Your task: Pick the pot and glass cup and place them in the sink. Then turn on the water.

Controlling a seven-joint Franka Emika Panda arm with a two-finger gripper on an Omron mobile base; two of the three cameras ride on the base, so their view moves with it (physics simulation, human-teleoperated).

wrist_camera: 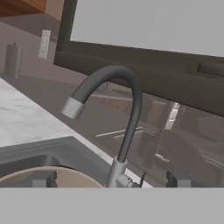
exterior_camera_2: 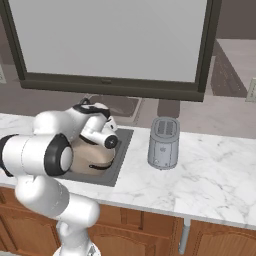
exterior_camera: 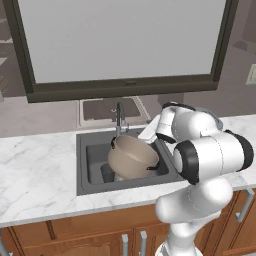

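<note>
Left base view: the pot (exterior_camera: 131, 156) is seen tilted in the sink (exterior_camera: 91, 177), its pale inside turned up and to the right; a small dark shape beside it at the basin floor may be the cup, but this cannot be told.
Right base view: a grey toaster (exterior_camera_2: 163, 143) is shown on the counter to the right of the sink; the pot (exterior_camera_2: 92, 159) is partly hidden by the arm.
Hand view: the faucet (wrist_camera: 122, 113) is seen close, its dark curved neck arching left to a grey spout; the pot rim (wrist_camera: 48, 174) is caught at the lower left.
Gripper: the gripper (wrist_camera: 109, 178) is released, its two tips set wide apart with nothing between them, just before the faucet base.
Counter: white marble (exterior_camera: 35, 170), with brown wooden cabinets (exterior_camera: 75, 237) below.
Room: a large dark-framed window (exterior_camera: 120, 40) is set behind the sink.
Pot: beige, round and wide, with a small black handle at each side.
</note>
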